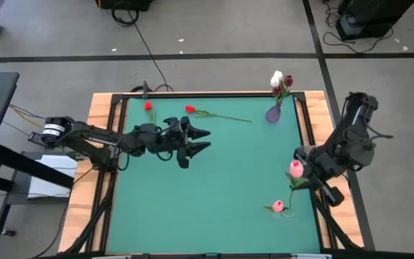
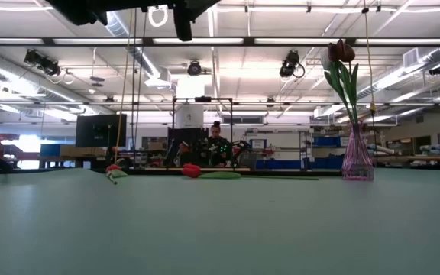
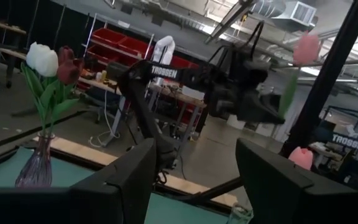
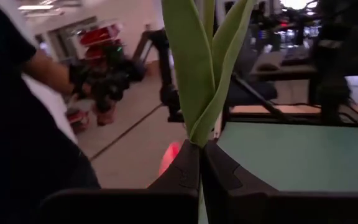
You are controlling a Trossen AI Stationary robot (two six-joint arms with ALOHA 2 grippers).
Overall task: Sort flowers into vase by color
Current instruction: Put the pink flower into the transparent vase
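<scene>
My right gripper (image 1: 304,176) is at the table's right edge, shut on a pink tulip (image 1: 295,169) whose head (image 3: 306,46) stands above the gripper. A second pink tulip (image 1: 279,206) stands in a clear glass vase near the right front. Two red tulips (image 1: 148,106) (image 1: 190,109) lie flat near the far edge. A clear purple vase (image 1: 273,114) at the far right holds white and dark red tulips (image 1: 279,80) by their stems. My left gripper (image 1: 201,140) hovers open above the mat's middle, touching nothing. My right gripper pinches the pink tulip between its two fingers, low on the stem where the green leaves (image 4: 201,127) join. The stem runs across the fingers, with the leaves and the head rising above them. The stem's lower end hangs free.
The green mat (image 1: 214,208) sits in a wooden frame with black rails along its sides. The purple vase (image 2: 357,160) stands close to the far right corner. Open mat lies between my two arms and toward the near edge. A person's arm and dark sleeve (image 4: 36,68) show beyond the table.
</scene>
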